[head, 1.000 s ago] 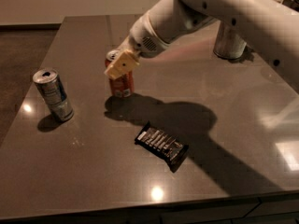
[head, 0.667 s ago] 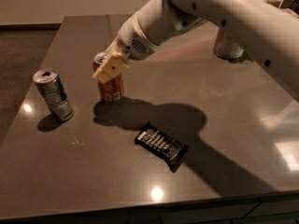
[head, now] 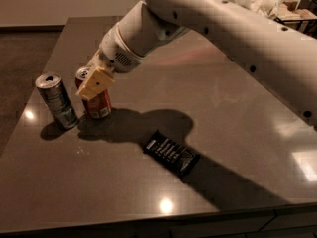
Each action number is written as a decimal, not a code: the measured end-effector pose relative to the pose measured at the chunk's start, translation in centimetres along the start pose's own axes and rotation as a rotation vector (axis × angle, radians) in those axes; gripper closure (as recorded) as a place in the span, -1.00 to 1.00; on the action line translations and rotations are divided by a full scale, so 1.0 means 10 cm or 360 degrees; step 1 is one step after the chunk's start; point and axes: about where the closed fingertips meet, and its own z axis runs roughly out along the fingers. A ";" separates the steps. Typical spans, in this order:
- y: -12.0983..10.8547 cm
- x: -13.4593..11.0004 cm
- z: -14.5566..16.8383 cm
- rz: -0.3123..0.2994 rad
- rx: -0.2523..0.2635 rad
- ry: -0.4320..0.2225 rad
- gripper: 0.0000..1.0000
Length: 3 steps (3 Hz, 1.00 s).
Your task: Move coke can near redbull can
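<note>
In the single camera view, the gripper [head: 92,86] is seen near the left edge of the counter [head: 228,108], reached there by the white arm [head: 223,29] from the far right corner. The jaws are closed on the coke can [head: 101,107]: one tan pad [head: 97,82] is pressed across the can's upper front, while the other is hidden behind it. The can is held roughly upright, with its base at or just above the surface; which of the two cannot be told.

The redbull can [head: 57,101] stands upright just beside it, toward the left edge, and the two shadows are separate on the counter. The task is judged to be nearly finished – the can has been brought close, and only setting it down, release and withdrawal are left.

A dark snack bar [head: 172,152] lies flat nearer the front edge, well apart from both cans. The counter is dark, glossy and marked with lamp reflections. Beyond the far right corner a holder of white paper [head: 262,1] is visible – a pale wall [head: 49,4] and dark floor [head: 22,48] lie behind and to the left.
</note>
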 end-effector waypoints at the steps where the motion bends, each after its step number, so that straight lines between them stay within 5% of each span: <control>1: 0.05 -0.02 0.16 -0.0035 -0.0037 0.0024 0.67; 3: 0.09 -0.02 0.26 -0.0062 -0.0052 0.0043 -0.27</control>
